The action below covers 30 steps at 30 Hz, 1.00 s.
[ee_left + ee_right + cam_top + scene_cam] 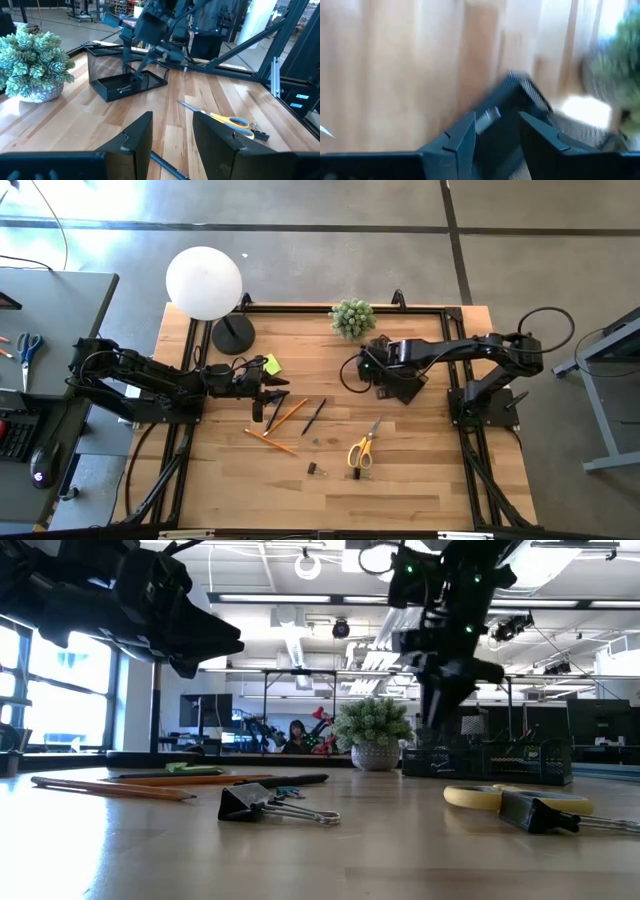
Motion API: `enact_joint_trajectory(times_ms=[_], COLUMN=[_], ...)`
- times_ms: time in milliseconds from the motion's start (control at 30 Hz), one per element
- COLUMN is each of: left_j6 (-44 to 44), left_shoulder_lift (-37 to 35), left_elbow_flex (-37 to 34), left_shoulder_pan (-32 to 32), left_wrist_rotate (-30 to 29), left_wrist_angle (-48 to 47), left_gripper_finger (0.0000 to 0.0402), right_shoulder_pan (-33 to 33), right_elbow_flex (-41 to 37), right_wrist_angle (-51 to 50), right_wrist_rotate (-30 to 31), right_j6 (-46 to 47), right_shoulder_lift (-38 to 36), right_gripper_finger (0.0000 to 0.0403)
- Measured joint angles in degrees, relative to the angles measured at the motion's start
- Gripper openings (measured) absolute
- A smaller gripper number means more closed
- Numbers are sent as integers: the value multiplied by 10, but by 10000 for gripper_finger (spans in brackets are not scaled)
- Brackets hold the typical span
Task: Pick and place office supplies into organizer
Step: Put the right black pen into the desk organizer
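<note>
The black mesh organizer [400, 383] stands on the table at the far right, also in the left wrist view [125, 80]. My right gripper [372, 370] hangs open over its left end [492, 130], pointing down; whether it touches, I cannot tell. My left gripper [268, 398] is open and empty [172, 135] above a dark pen [314, 417]. The lime-green sticky-note pad [271, 364], orange pencils [285, 416], yellow-handled scissors [362, 448] and binder clips [316, 469] lie flat on the table. The blue block is on the table.
A potted plant [352, 318] stands just beyond the organizer. A white globe lamp [205, 282] with a round black base [232, 335] stands at the far left. A black frame [300, 308] runs along the table's edges. Bare wood lies at the near side.
</note>
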Motion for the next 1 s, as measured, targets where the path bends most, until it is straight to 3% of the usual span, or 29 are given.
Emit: enact_joint_trajectory(times_ms=[233, 667, 1000], left_j6=[0, 0, 0], left_shoulder_lift=[0, 0, 0], left_elbow_flex=[0, 0, 0], left_shoulder_pan=[0, 0, 0], left_wrist_rotate=[-2, -4, -12], left_wrist_angle=[0, -5, -7], left_gripper_finger=[129, 129, 129], right_shoulder_pan=[30, 86, 81], right_elbow_flex=[4, 4, 34], right_wrist_angle=[169, 406, 437], right_wrist_rotate=[-152, -168, -220], right_j6=[28, -104, -102], right_shoulder_lift=[7, 120, 172], right_gripper_finger=[132, 128, 128])
